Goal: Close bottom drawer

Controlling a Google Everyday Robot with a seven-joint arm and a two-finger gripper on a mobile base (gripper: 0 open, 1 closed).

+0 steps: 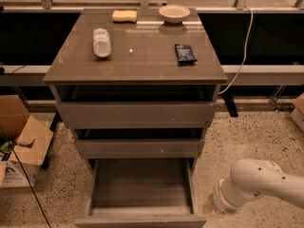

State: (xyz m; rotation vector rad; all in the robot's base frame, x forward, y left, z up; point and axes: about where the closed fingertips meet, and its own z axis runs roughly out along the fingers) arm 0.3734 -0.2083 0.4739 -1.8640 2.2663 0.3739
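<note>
1. Centrally, the grey-brown cabinet [137, 113] fills the view, and its two upper drawers sit far further in than the lowest.
2. The bottom drawer [140, 186] is pulled well out toward the camera. Its box is bare, and its front panel lies along the lower edge of view, long axis running left to right.
3. The white arm [259, 184] comes in from the lower right, angled down-left.
4. The hand [210, 207] sits low, just beside the right end of the panel; whether it is released or clenched cannot be told. It probably has to move left in front of the panel, then push away from the camera.
5. On the tabletop [142, 61] lie a bottle [101, 42], a dark packet [185, 52], a bowl [174, 13] and a sponge [124, 16].
</note>
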